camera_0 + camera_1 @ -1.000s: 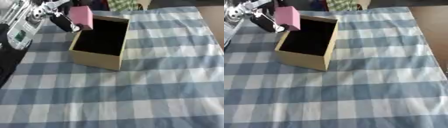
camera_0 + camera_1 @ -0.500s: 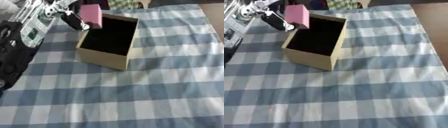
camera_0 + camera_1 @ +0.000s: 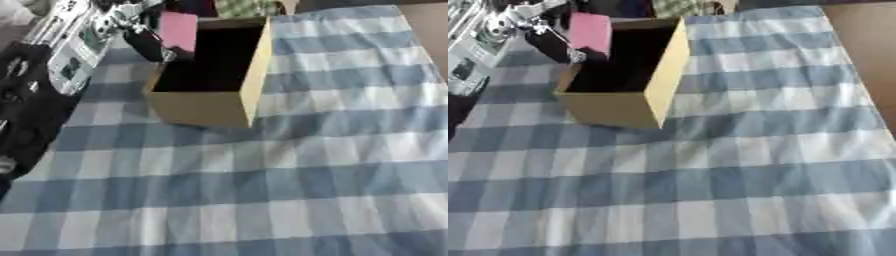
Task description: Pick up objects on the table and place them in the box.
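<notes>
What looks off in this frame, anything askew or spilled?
Nothing spilled or damaged. The cardboard box is tipped to the left, its right side raised off the tablecloth. The left hand holds a pink block at the box's left rim, not yet inside.

Open box (image 3: 213,80) mouth, pink block (image 3: 178,30) overhead

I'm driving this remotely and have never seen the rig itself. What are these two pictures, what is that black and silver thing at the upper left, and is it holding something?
Both pictures come from one stereo camera in the robot's head, looking down at the table. The black and silver thing is the robot's left arm, ending in its left hand. Its fingers are curled round a pink block, held at the far-left rim of the open cardboard box, which stands on a blue checked cloth. The right hand is not in view.
</notes>
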Controlling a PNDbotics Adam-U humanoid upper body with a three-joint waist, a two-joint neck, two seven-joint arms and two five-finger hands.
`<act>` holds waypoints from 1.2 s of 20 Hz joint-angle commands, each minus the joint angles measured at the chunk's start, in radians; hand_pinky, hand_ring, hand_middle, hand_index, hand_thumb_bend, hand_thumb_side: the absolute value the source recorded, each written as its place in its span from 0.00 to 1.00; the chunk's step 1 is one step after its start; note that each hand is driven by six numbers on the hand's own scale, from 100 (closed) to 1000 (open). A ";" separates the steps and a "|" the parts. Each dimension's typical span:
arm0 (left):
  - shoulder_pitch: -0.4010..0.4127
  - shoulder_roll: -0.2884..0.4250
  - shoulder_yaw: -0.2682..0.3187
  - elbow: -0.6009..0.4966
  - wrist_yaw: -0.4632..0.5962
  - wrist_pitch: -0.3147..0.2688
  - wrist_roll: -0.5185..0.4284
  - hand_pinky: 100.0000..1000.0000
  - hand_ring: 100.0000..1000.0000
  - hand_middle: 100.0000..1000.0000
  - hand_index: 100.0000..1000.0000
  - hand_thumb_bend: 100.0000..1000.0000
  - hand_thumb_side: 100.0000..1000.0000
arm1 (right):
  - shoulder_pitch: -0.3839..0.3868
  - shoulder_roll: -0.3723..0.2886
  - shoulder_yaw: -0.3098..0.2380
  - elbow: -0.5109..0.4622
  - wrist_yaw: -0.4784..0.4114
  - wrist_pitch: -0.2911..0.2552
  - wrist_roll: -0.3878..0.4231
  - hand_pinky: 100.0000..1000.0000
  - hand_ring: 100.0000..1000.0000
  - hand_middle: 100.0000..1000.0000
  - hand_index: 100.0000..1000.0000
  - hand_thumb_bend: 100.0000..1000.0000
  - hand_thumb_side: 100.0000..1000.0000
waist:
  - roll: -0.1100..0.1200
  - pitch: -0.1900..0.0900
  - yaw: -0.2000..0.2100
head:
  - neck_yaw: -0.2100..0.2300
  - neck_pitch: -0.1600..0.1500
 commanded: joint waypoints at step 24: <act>-0.020 -0.053 -0.029 -0.057 0.189 0.045 -0.072 0.32 0.38 0.48 0.67 0.00 0.12 | 0.000 -0.004 -0.003 -0.015 -0.011 0.005 0.002 0.84 0.62 0.61 0.71 0.00 0.89 | 0.001 -0.037 -0.013 | -0.009 0.018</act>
